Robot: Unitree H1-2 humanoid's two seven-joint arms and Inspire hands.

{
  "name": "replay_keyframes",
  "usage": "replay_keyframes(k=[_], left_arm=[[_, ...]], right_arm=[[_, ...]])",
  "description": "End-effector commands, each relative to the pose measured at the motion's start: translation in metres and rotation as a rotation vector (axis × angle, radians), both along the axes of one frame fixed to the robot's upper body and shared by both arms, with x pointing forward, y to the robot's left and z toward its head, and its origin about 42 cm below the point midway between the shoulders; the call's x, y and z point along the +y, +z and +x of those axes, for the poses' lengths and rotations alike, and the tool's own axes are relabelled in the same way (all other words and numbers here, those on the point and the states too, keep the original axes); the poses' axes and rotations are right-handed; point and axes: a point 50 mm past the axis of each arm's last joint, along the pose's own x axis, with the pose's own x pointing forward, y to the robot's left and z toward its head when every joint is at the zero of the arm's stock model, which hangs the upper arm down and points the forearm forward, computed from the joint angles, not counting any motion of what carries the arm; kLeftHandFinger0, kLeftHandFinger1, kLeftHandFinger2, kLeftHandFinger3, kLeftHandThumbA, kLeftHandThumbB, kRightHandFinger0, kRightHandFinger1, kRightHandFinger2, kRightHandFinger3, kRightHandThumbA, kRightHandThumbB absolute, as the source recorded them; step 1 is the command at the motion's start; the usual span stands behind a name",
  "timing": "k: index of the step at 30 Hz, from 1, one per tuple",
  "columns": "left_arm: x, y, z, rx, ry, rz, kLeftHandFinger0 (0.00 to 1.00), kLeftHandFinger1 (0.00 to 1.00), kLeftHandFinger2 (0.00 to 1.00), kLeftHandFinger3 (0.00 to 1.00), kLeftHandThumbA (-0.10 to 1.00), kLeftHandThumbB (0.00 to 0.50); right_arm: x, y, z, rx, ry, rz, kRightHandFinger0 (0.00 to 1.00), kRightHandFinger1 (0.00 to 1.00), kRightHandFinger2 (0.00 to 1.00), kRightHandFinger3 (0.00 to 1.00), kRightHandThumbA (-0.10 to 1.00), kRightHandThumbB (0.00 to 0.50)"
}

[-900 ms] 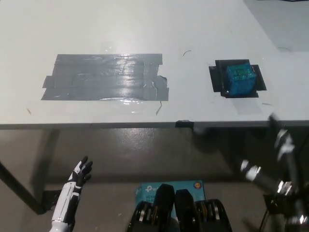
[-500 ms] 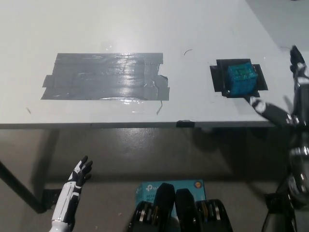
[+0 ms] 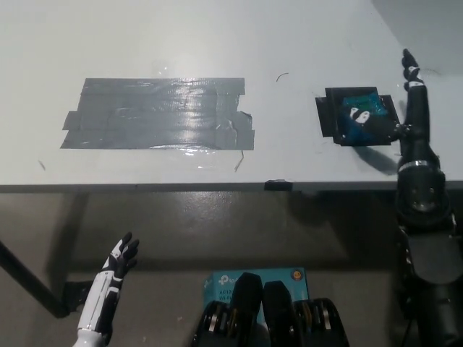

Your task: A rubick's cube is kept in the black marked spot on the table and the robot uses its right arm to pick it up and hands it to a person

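Note:
The Rubik's cube (image 3: pixel 367 124), teal-blue, sits on the black marked spot (image 3: pixel 326 119) at the right of the white table. My black right hand (image 3: pixel 414 108) stands just right of the cube, over the table's right part. It is open, its fingers (image 3: pixel 409 66) stretched toward the far side. Its thumb reaches left across the cube's top; whether it touches I cannot tell. My white left hand (image 3: pixel 118 262) rests low at the lower left, below the table's front edge, open and holding nothing.
A large patch of grey tape (image 3: pixel 159 113) covers the table's middle left. The table's front edge (image 3: pixel 145 186) runs across the picture. A blue box (image 3: pixel 224 279) lies on the floor below.
My right arm has moved forward from in front of the table's front edge up to the cube's right side, and its thumb now lies over the cube. The cube and the left hand have not moved.

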Motion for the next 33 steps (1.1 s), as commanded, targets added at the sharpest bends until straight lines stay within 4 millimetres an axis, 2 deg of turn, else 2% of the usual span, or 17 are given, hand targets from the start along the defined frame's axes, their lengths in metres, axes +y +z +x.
replay_keyframes(k=[1, 2, 4, 9, 16, 18, 23, 25, 31, 33], left_arm=[[0.001, 0.013, 0.008, -0.048, -0.036, 0.021, 1.0, 1.0, 1.0, 1.0, 1.0, 0.322], [0.001, 0.013, 0.008, -0.048, -0.037, 0.022, 1.0, 1.0, 1.0, 1.0, 1.0, 0.322], [0.001, 0.014, 0.009, -0.05, -0.041, 0.025, 1.0, 1.0, 1.0, 1.0, 1.0, 0.32], [0.001, 0.014, 0.01, -0.049, -0.041, 0.021, 1.0, 1.0, 1.0, 1.0, 1.0, 0.32], [0.0, 0.014, 0.008, -0.048, -0.045, 0.024, 1.0, 1.0, 1.0, 1.0, 1.0, 0.312], [0.0, 0.014, 0.008, -0.047, -0.046, 0.027, 1.0, 1.0, 1.0, 1.0, 1.0, 0.305], [0.001, 0.014, 0.008, -0.045, -0.047, 0.026, 1.0, 1.0, 1.0, 1.0, 1.0, 0.313], [0.002, 0.014, 0.008, -0.045, -0.046, 0.028, 1.0, 1.0, 1.0, 1.0, 1.0, 0.308], [0.002, 0.014, 0.009, -0.045, -0.045, 0.032, 1.0, 1.0, 1.0, 1.0, 1.0, 0.32], [0.002, 0.014, 0.009, -0.05, -0.046, 0.028, 1.0, 1.0, 1.0, 1.0, 1.0, 0.309]], right_arm=[[0.013, 0.022, 0.019, -0.049, 0.01, 0.062, 1.0, 1.0, 1.0, 1.0, 0.91, 0.388], [0.013, 0.021, 0.02, -0.044, 0.01, 0.062, 1.0, 1.0, 1.0, 1.0, 0.91, 0.389], [0.017, 0.016, 0.026, -0.025, 0.008, 0.07, 1.0, 1.0, 1.0, 1.0, 0.9, 0.433], [0.022, 0.007, 0.034, 0.026, 0.012, 0.06, 1.0, 1.0, 1.0, 1.0, 0.91, 0.438], [0.019, -0.01, 0.038, 0.055, 0.012, 0.081, 1.0, 1.0, 1.0, 1.0, 0.87, 0.425], [0.018, -0.01, 0.038, 0.062, 0.001, 0.083, 1.0, 1.0, 1.0, 1.0, 0.86, 0.43], [0.011, -0.011, 0.035, 0.057, -0.017, 0.082, 1.0, 1.0, 1.0, 1.0, 0.82, 0.402], [0.007, -0.011, 0.035, 0.05, -0.019, 0.065, 1.0, 1.0, 1.0, 1.0, 0.86, 0.399], [0.005, -0.001, 0.034, 0.0, -0.025, 0.077, 1.0, 1.0, 1.0, 1.0, 0.84, 0.395], [0.006, 0.0, 0.033, -0.002, -0.018, 0.103, 1.0, 1.0, 1.0, 1.0, 0.84, 0.409]])
